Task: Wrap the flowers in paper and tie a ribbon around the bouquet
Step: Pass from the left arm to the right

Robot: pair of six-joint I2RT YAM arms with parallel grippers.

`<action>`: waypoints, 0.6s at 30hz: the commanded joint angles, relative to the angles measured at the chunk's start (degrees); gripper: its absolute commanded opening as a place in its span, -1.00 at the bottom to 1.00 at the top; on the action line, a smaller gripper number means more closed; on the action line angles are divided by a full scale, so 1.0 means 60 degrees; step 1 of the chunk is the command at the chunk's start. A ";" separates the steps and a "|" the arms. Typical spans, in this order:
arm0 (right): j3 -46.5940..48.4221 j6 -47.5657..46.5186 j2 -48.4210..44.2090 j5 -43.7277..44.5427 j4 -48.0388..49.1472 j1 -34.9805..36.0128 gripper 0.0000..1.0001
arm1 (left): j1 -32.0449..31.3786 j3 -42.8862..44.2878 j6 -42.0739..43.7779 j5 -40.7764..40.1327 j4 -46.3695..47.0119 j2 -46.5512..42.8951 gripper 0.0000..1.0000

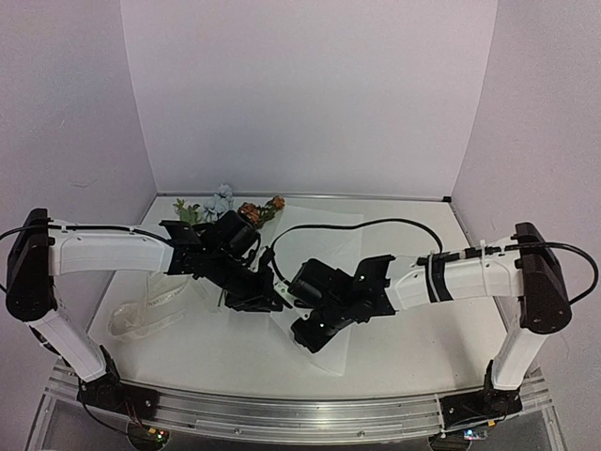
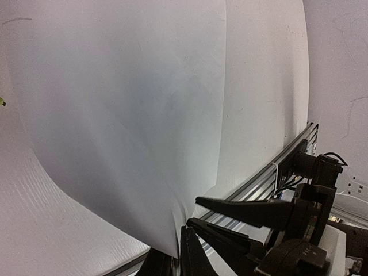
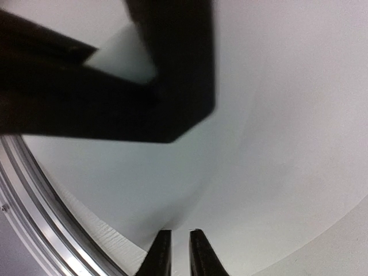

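Closest in: left end effector (image 2: 175, 257), pinched almost fully together on the edge of the paper (image 2: 126, 115), with the paper raised and bowing up and away from the fingers. Just beside it, tips pointing toward it: right end effector (image 3: 179, 237), fingers parted with a clear gap between, low point of the raised paper meeting the tips, but not clamped on that same edge. Under the raised paper, bare counter (image 2: 57, 230). Well beyond both end effectors, at the paper's far edge: flowers (image 1: 233, 207). Off to the left end effector's left, flat on the counter: ribbon (image 1: 150, 305).
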 commanded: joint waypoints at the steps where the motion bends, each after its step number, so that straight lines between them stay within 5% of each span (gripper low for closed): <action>1: -0.0569 0.0054 -0.0989 0.0346 0.0726 0.0036 -0.28 | 0.0094 -0.0017 -0.0054 0.0371 0.0254 -0.0413 -0.83; 5: -0.0776 -0.0095 -0.1294 0.0666 0.0811 0.0230 0.09 | 0.0125 -0.0072 -0.0128 0.0500 0.0328 -0.0412 -0.83; 10: -0.0390 -0.0234 -0.0864 0.0596 0.0681 0.0444 0.27 | 0.0126 -0.0055 -0.0210 0.0532 0.0374 -0.0428 -0.83; 15: -0.0293 -0.0288 -0.0575 0.1032 0.0673 0.0519 0.22 | 0.0126 -0.0060 -0.0233 0.0547 0.0333 -0.0427 -0.83; 18: -0.0218 -0.0301 -0.0449 0.1286 0.0680 0.0523 -0.12 | 0.0126 -0.0081 -0.0257 0.0546 0.0318 -0.0427 -0.83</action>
